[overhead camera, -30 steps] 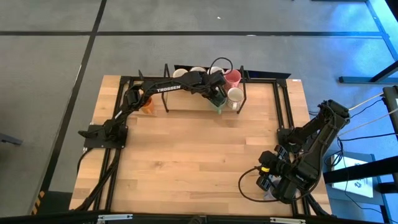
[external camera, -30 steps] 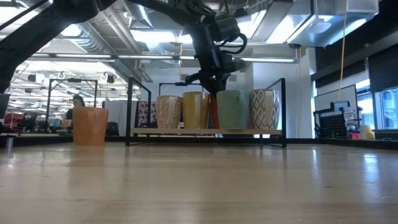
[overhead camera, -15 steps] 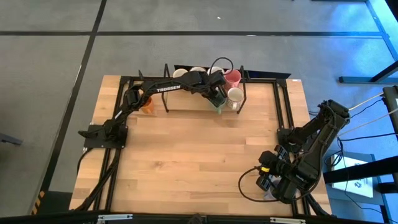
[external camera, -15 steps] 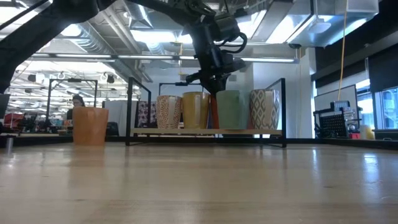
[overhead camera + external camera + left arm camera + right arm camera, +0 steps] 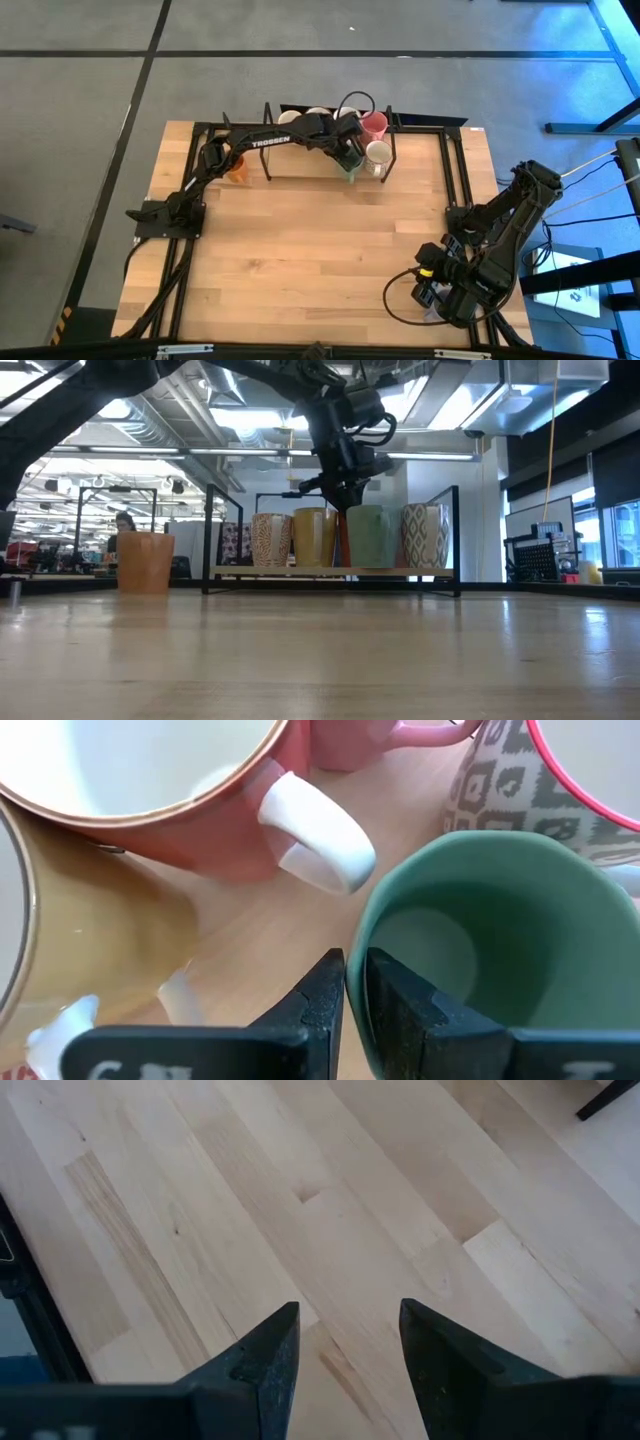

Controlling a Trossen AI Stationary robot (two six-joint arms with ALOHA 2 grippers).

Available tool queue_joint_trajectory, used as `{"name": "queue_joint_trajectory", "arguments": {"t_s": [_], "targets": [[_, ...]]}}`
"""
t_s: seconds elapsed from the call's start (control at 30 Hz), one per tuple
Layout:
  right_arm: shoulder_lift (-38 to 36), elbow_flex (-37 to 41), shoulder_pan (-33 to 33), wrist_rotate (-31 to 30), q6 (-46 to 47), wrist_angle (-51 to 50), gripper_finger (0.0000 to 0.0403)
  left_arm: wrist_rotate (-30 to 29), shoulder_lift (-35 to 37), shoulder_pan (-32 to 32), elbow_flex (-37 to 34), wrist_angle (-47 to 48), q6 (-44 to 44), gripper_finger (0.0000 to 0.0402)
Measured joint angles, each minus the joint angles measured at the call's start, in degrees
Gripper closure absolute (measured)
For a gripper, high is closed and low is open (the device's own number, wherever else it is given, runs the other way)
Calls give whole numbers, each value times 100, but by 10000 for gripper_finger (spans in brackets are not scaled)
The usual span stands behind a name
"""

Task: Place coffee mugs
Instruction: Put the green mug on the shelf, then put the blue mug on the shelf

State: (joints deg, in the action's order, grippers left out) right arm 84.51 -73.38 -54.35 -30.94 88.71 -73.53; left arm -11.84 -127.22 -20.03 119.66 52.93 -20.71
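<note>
Two arms on the table, and the action is all at the black wire rack (image 5: 392,150) on the far edge. The left gripper (image 5: 354,982) is down over the rack's front row with its fingers pinched on the rim of the green mug (image 5: 480,945), one finger inside the cup and one outside against the wall. From table height the green mug (image 5: 368,537) sits upright on the rack's shelf, under the gripper (image 5: 340,493).

Around it the rack is filling up: a mustard-yellow mug (image 5: 314,537) just beside the green one, a cream patterned mug (image 5: 270,540) beyond that, and another patterned mug (image 5: 425,536) on the green mug's other side. Behind the green mug, in the rack's back row, stands the red mug (image 5: 150,790), its white handle turned toward the green rim. From above, a red-pink cup (image 5: 374,124) shows at the rack's back corner and a white one (image 5: 378,152) in front of it.

The orange mug (image 5: 145,561) stands alone on the table (image 5: 320,260), outside the rack, off its end beside the left arm.

The right gripper (image 5: 347,1342) waits well away from the rack, at the table's near corner, fingers spread over bare wood, holding nothing.
</note>
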Motion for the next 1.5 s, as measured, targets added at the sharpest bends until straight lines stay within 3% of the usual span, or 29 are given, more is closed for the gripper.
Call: {"name": "queue_joint_trajectory", "arguments": {"t_s": [0.27, 0.53, 0.77, 1.07, 1.13, 1.23, 1.5], "targets": [[0, 0, 0, -4, 0, 18, 242, 193, 1, -19, -1, 7, -2, 357], [0, 0, 0, -11, 0, 16, 242, 373, 0, -61, 0, 21, -15, 295], [-2, 0, 0, -14, 0, 11, 242, 59, 164, -74, 78, 127, 22, 286], [-4, 0, 0, -17, -79, -7, 242, 80, 239, 63, 1239, 798, 565, 285], [-4, 0, 0, -17, -136, -2, 242, 141, 244, 203, 1546, 816, 774, 285], [-4, 0, 0, -43, -159, 59, 242, 292, 676, 563, 1314, 776, 967, 285], [-4, -2, -7, 282, -841, 858, 242, -702, 1278, 2286, 1261, 1287, 1340, 289]]}}
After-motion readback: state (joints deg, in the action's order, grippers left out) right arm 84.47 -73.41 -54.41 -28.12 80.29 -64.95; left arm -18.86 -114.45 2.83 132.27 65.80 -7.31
